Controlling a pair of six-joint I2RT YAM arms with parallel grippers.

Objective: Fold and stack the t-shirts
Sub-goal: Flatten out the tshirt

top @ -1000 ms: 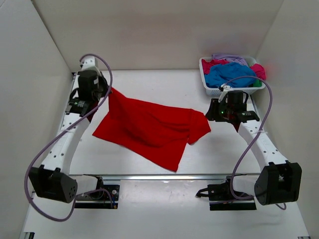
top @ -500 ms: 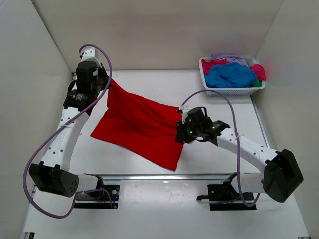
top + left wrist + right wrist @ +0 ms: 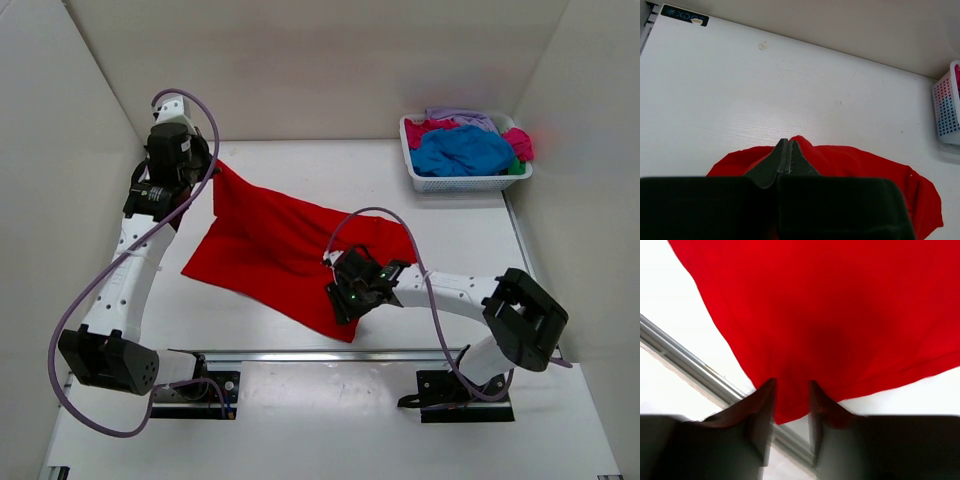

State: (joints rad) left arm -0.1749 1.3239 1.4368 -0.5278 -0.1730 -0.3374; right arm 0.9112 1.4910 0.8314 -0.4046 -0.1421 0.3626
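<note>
A bright red t-shirt [image 3: 280, 250] lies spread on the white table, with its far left corner lifted. My left gripper [image 3: 207, 166] is shut on that corner; in the left wrist view the jaws [image 3: 787, 143] are pressed together on the red cloth [image 3: 865, 165]. My right gripper [image 3: 345, 306] is low over the shirt's near corner. In the right wrist view its fingers [image 3: 790, 387] are apart, with the red corner [image 3: 790, 407] between them. Blue [image 3: 462, 150], magenta [image 3: 428, 128], lavender [image 3: 462, 116] and green [image 3: 517, 168] shirts sit in the basket.
The white mesh basket [image 3: 440, 184] stands at the back right and shows at the edge of the left wrist view [image 3: 947, 107]. A metal rail [image 3: 300, 355] [image 3: 690, 362] runs along the table's near edge, just below the right gripper. White walls enclose the table.
My right arm swung from beside the basket across to the shirt's near corner. The shirt's right sleeve still sticks out. My left gripper lifted its corner slightly back.
</note>
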